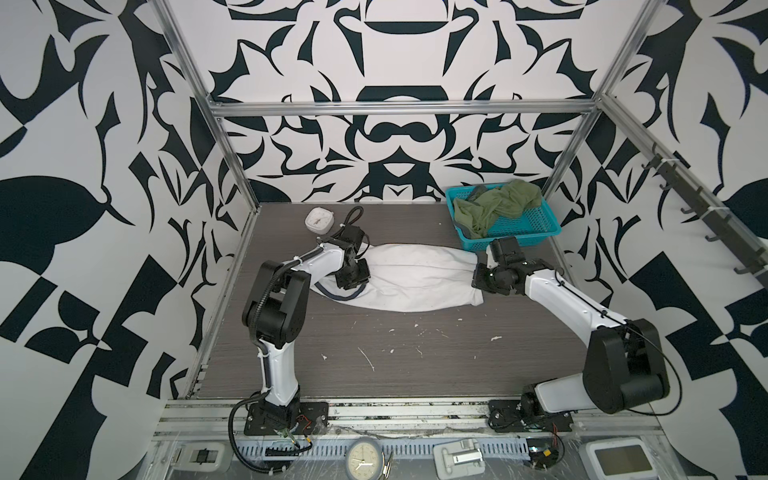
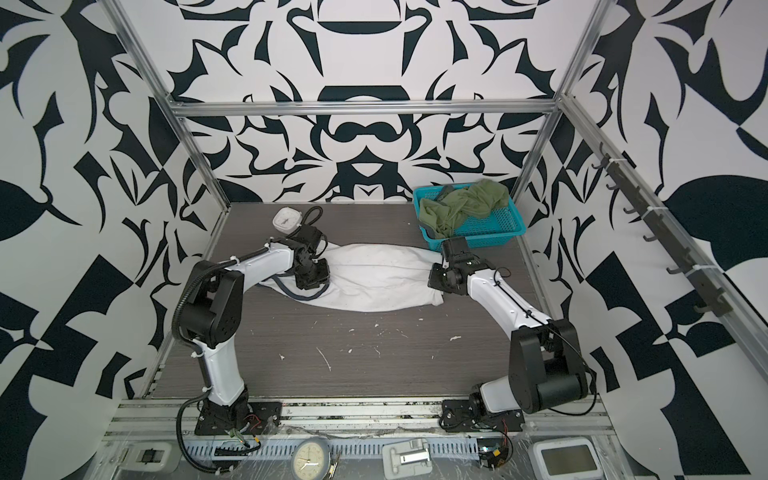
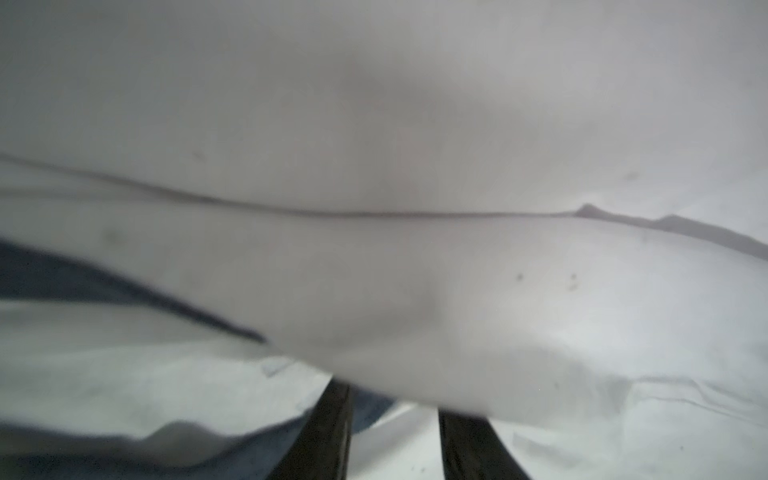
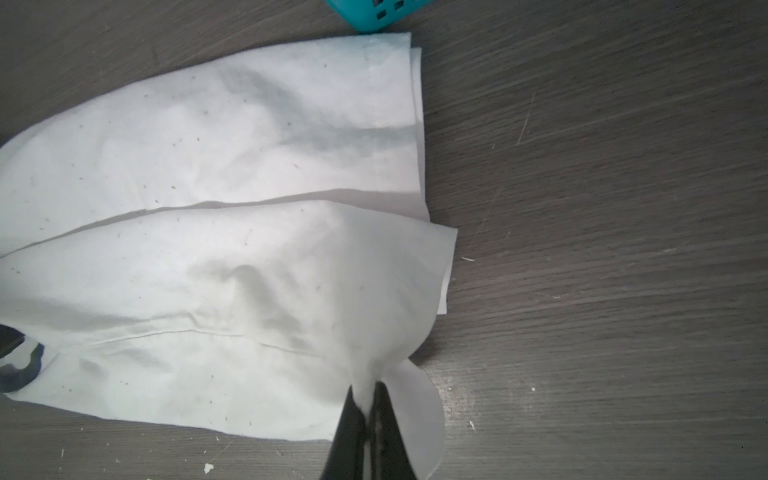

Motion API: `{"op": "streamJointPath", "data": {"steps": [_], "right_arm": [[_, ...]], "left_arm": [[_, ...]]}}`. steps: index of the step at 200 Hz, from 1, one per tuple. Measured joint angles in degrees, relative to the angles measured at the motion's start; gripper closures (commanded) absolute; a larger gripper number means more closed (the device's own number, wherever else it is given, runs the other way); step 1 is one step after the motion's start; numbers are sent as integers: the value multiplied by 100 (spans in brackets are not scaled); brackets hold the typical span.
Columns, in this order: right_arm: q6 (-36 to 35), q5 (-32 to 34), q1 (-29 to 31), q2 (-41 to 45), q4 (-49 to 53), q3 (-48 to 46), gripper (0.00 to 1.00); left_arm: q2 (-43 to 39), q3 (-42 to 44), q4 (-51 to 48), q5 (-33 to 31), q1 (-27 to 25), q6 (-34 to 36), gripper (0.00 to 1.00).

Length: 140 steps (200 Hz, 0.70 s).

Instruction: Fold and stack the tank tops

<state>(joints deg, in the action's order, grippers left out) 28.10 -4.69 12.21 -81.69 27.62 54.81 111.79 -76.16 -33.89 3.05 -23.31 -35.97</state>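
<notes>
On the surface [image 1: 395, 353], the white tank top [image 1: 419, 276] is stretched mid-frame for folding. In the basket [image 1: 536, 226], upper right, the olive tank top [image 1: 494, 203] is heaped. A hem corner is pinched by the right jaws to tension the cloth. Whether the left jaws grip cannot be told.

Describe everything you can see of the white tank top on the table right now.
The white cloth tank top with navy trim lies stretched sideways across the dark wood-grain table, no print showing, speckled with small dark spots. One long side is folded over, its edge running lengthwise. The navy-edged openings are at the left end, where the left gripper sits on it, fingers apart, tips hidden by cloth. At the hem end the right gripper is shut on a pinched corner.
</notes>
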Motion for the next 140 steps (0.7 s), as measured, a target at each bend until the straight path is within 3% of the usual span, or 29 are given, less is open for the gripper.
{"op": "streamJointPath", "data": {"steps": [66, 140], "right_arm": [[-2, -2, 0, 0, -7, -4, 100], [-2, -2, 0, 0, -7, -9, 100]], "left_arm": [[297, -339, 70, -37, -44, 42, 68], [413, -612, -33, -328, -166, 85, 85]]}}
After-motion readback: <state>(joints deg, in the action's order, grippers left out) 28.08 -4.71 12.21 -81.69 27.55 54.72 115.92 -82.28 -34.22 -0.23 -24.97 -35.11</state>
